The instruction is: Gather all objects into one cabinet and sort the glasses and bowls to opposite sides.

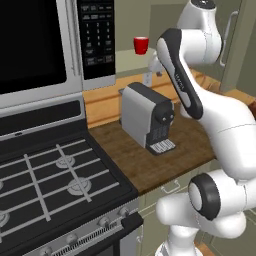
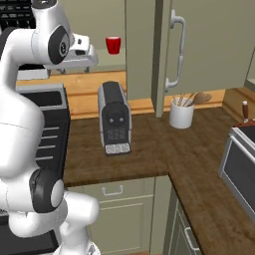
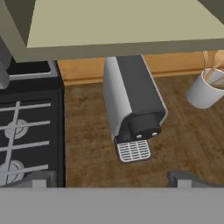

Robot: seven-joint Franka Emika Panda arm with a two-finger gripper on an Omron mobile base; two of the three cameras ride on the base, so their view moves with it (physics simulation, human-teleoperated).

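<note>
Cup (image 2: pixel 113 45) right of end effector (image 2: pixel 94 59)

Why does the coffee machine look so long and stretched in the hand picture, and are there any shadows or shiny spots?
In the hand view, the coffee machine looks stretched because the camera looks steeply down on it. In the left base view, no shadow lies beside it on the counter. In the right base view, light is flat and even, without glare, and the red cup is sharp.
</note>
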